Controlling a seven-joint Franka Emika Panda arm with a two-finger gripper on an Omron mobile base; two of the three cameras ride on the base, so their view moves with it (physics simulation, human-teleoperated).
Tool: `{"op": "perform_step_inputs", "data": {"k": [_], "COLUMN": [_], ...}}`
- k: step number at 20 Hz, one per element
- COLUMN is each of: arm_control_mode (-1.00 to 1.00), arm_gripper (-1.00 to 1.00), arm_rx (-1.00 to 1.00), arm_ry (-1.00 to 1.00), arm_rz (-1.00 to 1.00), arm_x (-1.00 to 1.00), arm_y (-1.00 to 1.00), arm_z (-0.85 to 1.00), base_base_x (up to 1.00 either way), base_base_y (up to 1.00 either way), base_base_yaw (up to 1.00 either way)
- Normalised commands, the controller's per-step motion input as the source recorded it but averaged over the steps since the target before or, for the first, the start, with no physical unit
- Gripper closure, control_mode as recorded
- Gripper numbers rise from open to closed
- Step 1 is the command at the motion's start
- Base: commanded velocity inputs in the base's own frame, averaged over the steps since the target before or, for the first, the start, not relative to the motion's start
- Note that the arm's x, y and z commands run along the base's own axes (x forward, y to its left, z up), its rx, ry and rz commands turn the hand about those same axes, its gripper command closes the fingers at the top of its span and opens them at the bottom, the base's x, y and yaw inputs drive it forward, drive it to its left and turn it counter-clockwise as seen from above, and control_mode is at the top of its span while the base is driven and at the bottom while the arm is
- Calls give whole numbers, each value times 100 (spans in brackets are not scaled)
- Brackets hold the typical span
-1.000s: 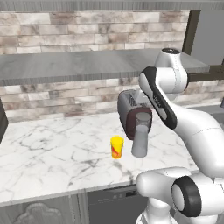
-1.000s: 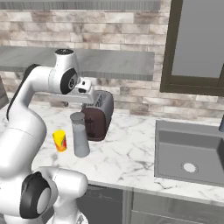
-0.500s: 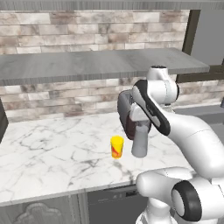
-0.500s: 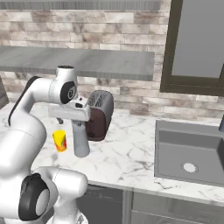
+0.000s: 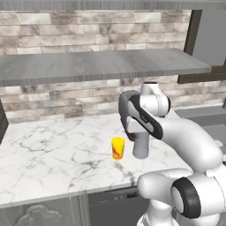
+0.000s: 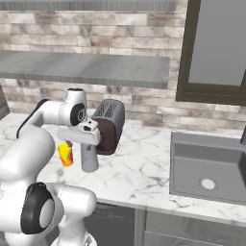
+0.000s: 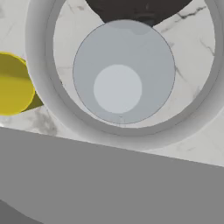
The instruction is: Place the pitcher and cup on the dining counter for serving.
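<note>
pitcher (image 5: 140, 148): upper part hidden behind the hand in both base views; handle cannot be made out
pitcher rim in the hand view: cut off at the top and right edges
cup (image 7: 13, 85): cropped by the left edge — its mark unseen there
toaster (image 6: 109, 126): partly hidden by the arm

A wall of pale brown and grey brick (image 5: 66, 26) is being observed behind a white grey-veined marble counter (image 5: 48, 163). A long grey shelf (image 5: 97, 64) is being carried on it. A grey recessed sink (image 6: 209, 166) is being shown.
</note>
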Motion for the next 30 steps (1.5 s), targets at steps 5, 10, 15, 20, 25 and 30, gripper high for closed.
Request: {"op": "perform_step_inputs", "data": {"k": [5,10,15,20,25,30], "arm_control_mode": [-100,-100,-100,-100,-100,-100], "arm_gripper": [-100,-100,100,100,100,100], "arm_rx": [-6,-4,-1,0,0,0], "arm_ry": [-2,0,-1,0,0,-10], "arm_rz": [-7,-2,-1,0,0,0], "arm_x": [42,30,16,0,0,-6], "arm_y": [0,0,0,0,0,0], "arm_z": [-12,-19,-28,-1,0,7], "base_base_x": [0,0,0,0,0,0], "base_base_y": [0,0,0,0,0,0], "base_base_yaw": [0,0,0,0,0,0]}}
